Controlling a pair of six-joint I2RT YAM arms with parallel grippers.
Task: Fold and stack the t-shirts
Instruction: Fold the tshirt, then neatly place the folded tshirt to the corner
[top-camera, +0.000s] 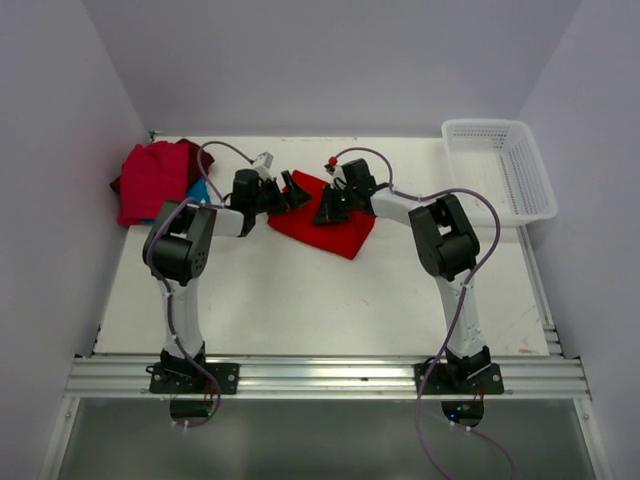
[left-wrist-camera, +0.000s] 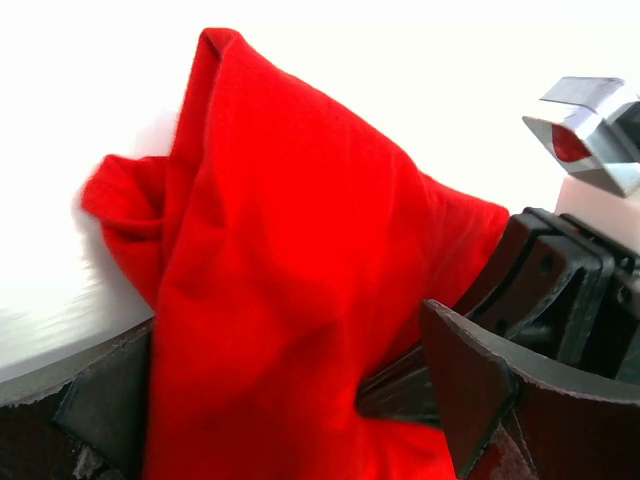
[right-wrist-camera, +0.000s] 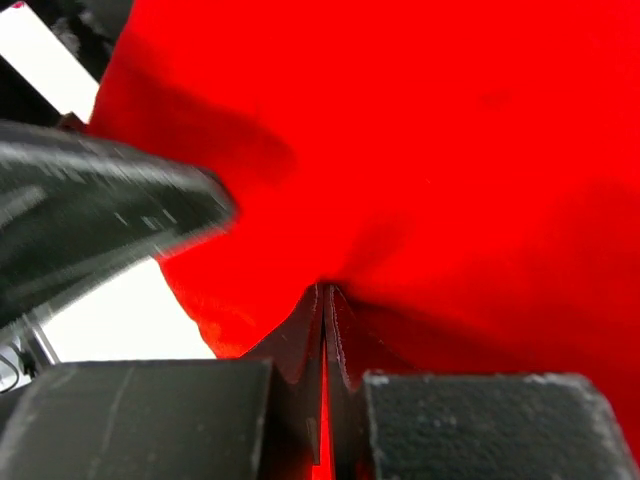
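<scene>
From the near edge of the white table (top-camera: 300, 310), the 2 arms rise and lean in toward each other over the middle of the surface.

The left gripper (top-camera: 289, 190) points right with its jaws spread wide. The left wrist view shows the 2 dark fingers (left-wrist-camera: 480, 390) well apart, with red cloth hanging loosely in the gap between them and nothing clamped. The right gripper (top-camera: 328, 207) points left and faces it closely. Its jaws are pressed together on a fold of the same cloth, and the right wrist view shows only a thin red sliver between the closed pads.

The bright red t-shirt (top-camera: 335, 235) lies at the centre of the table under and between both grippers. It is bunched into a rough diamond, with its far part lifted and creased where the right gripper pinches it.

Further back on the left, near the wall, sits a pile of 3 shirts. A folded red t-shirt (top-camera: 150, 185) is on top, a maroon t-shirt (top-camera: 190, 152) shows at its far edge, and a teal-blue t-shirt (top-camera: 198, 190) peeks out at its right side.

At the far right corner stands a white mesh basket (top-camera: 500, 165), well apart from the shirts.
</scene>
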